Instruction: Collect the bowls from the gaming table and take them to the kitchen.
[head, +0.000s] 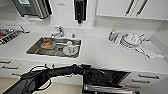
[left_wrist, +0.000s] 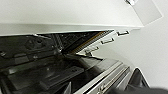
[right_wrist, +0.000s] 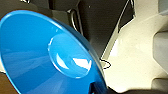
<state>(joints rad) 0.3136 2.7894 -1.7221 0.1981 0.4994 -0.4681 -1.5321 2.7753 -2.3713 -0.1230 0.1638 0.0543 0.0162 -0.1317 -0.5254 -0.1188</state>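
I am in the kitchen, facing the white counter (head: 100, 53) and the steel sink (head: 32, 49). A blue bowl (right_wrist: 45, 57) sits very close and tilted in the right wrist view, and a dark fingertip (right_wrist: 94, 88) rests on its rim, so the right gripper is shut on it. My left arm comes in low from the left, with the left gripper (head: 86, 70) at the edge of an open dark dishwasher (head: 107, 78) below the counter. The dishwasher's inside (left_wrist: 50, 72) appears in the left wrist view. The gaming table is out of view.
The sink holds a brownish dish (head: 48, 44) and white crockery (head: 70, 50), with a faucet (head: 58, 32) behind. A black soap dispenser (head: 80, 10) and a paper-towel dispenser (head: 35, 7) hang on the wall. Stacked white dishes (head: 131, 40) stand at the right. Drawers with bar handles (head: 147, 76) flank the dishwasher.
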